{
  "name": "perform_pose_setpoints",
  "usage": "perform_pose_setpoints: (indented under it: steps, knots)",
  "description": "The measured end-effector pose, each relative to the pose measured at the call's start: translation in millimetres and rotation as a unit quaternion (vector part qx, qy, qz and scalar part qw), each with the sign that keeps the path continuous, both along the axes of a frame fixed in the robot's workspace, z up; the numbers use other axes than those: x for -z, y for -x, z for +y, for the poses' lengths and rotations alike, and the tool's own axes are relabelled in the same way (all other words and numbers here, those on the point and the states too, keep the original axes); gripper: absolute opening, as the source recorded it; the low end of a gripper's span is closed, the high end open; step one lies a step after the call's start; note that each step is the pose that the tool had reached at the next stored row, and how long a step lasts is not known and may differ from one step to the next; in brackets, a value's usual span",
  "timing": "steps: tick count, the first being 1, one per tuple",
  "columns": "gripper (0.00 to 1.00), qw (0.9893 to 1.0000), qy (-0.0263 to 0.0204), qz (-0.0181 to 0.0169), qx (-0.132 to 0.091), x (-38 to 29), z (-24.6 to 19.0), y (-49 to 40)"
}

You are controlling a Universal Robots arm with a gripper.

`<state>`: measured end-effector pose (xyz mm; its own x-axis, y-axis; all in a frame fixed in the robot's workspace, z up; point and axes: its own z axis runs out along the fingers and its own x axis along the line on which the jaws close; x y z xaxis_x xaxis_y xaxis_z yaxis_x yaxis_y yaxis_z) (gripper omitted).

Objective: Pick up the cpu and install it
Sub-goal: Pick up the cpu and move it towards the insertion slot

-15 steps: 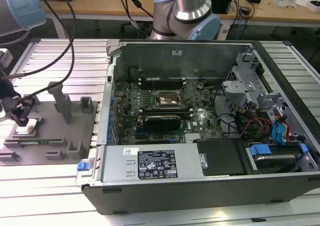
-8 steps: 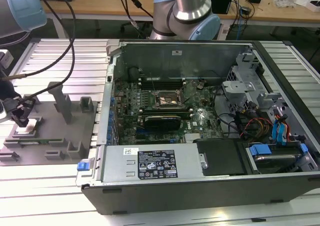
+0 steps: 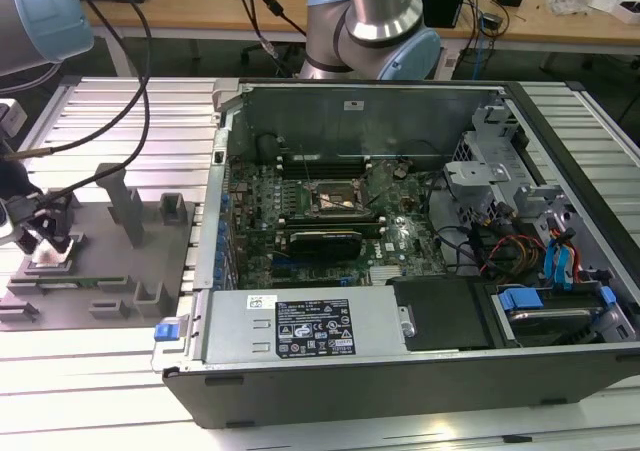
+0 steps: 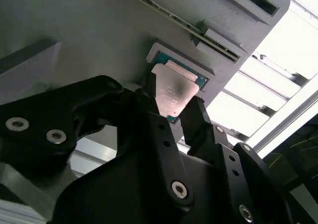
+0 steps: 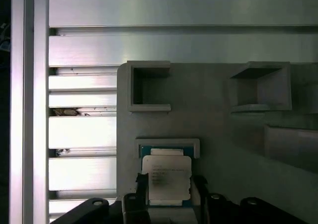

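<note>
Tool [image 4: 173, 110], a black two-fingered unit, hangs low over a grey moulded tray [image 3: 100, 261] at the exterior view's left. In both wrist views its fingers [image 5: 141, 184] are partly open beside two opposite edges of the cpu [image 5: 166, 177] and do not grip it. The square, silvery-topped cpu lies flat in its tray nest, directly between the fingers and with no long axis. Faint print on its top cannot be read. The tray rests on a slatted aluminium table [image 3: 120, 121]. Well apart, toward the exterior view's right, an open computer case [image 3: 400, 381] shows the motherboard socket [image 3: 335, 199] and a silver power supply [image 3: 300, 326] with a black-and-white label.
</note>
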<state>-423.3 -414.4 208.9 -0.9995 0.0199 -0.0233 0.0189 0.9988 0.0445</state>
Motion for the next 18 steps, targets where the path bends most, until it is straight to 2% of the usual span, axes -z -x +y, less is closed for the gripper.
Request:
perform_pose_setpoints:
  steps: [3, 6, 11, 13, 16, 18]
  knots:
    - [0.66, 1.0, 0.0, 0.0, 0.0, 0.0, 0.0, 0.0]
    - [0.66, 1.0, -0.0002, -0.0003, 0.0, 1.4, 0.1, -0.1]
    - [0.66, 1.0, 0.0004, 0.0002, 0.0, 10.7, 1.1, 0.0]
    - [0.66, 1.0, 0.0009, 0.0005, 0.0, 15.4, 2.7, 0.0]
    - [0.66, 1.0, 0.0009, 0.0005, 0.0, 18.6, 5.6, 0.0]
    - [0.66, 1.0, 0.0021, 0.0005, 0.0, 20.0, 5.9, -0.1]
